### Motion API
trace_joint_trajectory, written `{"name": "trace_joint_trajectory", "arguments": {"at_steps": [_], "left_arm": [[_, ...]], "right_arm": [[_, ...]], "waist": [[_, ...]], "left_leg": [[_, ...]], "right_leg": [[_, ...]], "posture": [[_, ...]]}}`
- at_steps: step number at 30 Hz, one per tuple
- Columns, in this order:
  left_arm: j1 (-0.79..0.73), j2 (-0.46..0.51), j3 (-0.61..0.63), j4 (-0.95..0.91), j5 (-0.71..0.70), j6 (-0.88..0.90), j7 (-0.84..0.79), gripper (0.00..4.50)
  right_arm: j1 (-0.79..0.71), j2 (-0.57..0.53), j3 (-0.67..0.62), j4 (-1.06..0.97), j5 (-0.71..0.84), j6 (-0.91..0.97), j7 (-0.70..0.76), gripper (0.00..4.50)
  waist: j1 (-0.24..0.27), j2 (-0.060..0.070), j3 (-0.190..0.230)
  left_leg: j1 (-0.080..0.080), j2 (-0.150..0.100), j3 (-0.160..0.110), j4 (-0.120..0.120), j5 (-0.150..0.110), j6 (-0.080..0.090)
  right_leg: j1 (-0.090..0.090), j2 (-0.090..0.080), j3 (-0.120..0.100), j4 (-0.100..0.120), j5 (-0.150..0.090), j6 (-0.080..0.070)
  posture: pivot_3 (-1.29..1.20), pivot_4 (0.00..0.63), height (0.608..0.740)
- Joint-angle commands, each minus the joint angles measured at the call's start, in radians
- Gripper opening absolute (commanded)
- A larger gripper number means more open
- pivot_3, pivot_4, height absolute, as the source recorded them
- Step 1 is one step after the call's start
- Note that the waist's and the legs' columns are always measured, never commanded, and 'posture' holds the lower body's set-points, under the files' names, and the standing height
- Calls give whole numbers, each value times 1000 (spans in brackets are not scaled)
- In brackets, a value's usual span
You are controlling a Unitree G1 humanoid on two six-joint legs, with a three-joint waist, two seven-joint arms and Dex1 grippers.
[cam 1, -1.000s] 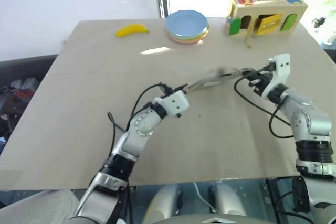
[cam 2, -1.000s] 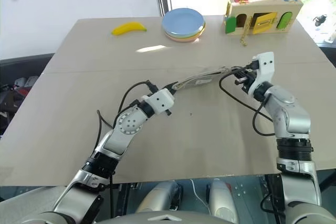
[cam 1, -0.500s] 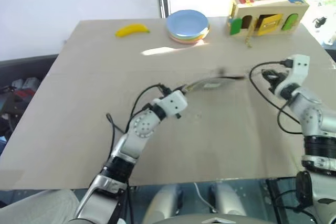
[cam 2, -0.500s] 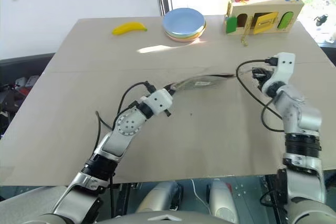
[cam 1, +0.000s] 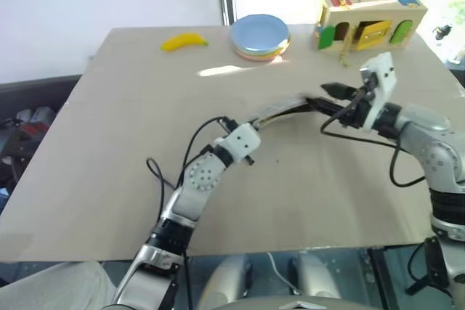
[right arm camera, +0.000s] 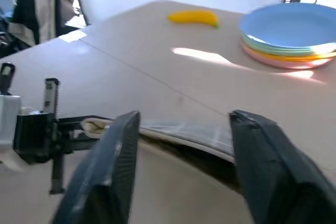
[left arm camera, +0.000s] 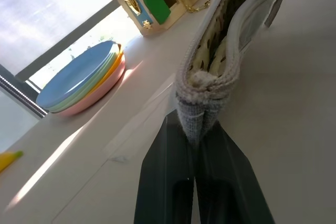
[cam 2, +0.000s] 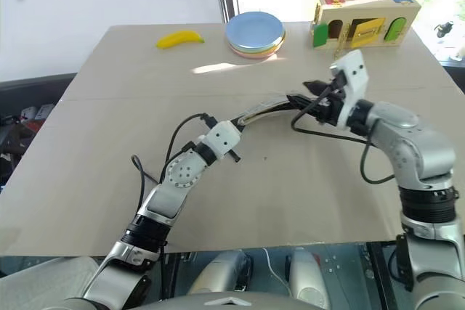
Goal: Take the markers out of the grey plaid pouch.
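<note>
Far end of table: banana, plate stack, wooden latch box.

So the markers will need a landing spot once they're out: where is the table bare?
Bare: the wide table stretch on the robot's left, nearer than the banana, and the near edge. Crowded: the far edge, with plates and wooden box, and around the pouch.
</note>
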Motion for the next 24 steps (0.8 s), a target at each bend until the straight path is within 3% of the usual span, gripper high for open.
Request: {"name": "trace_joint_trajectory", "arguments": {"at_steps": [1, 3, 4, 17, 22, 24], "left_arm": [[-10, -4, 5, -48, -13, -7, 1, 0], [-12, -6, 7, -49, -14, -6, 0, 0], [-12, -6, 7, -51, -14, -6, -1, 0], [-2, -4, -11, -115, -31, -8, -56, 0], [16, -20, -22, -212, -142, 81, -169, 0], [22, -34, -14, -268, -212, 170, -213, 0]], "right_arm": [[14, 12, 9, 23, -29, -30, 0, 1110], [17, 25, 15, 44, -37, -38, 2, 191], [16, 31, 16, 55, -44, -40, 0, 69], [-37, 99, 48, 196, -157, -115, -22, 69], [-65, 26, 190, 181, -305, -208, 70, 69], [-90, -46, 247, 158, -380, -261, 126, 932]], "waist": [[3, 0, 0], [3, 0, 0], [2, 0, 0], [-10, 0, 0], [-12, 0, 0], [-10, 0, 0]], "left_leg": [[0, 0, 0, 0, 0, 0], [0, 0, 0, 0, 0, 0], [0, 0, 0, 0, 0, 0], [0, 0, 0, 0, 0, 0], [0, 0, 0, 0, 0, 0], [0, 0, 0, 0, 0, 0]], "right_leg": [[0, 0, 0, 0, 0, 0], [0, 0, 0, 0, 0, 0], [0, 0, 0, 0, 0, 0], [0, 1, 0, 1, 0, 0], [-1, 1, 0, 1, 0, 0], [-1, 1, 0, 0, 0, 0]], "posture": [[0, 150, 740], [0, 150, 740], [0, 150, 740], [0, 150, 740], [0, 150, 740], [0, 150, 740]]}}
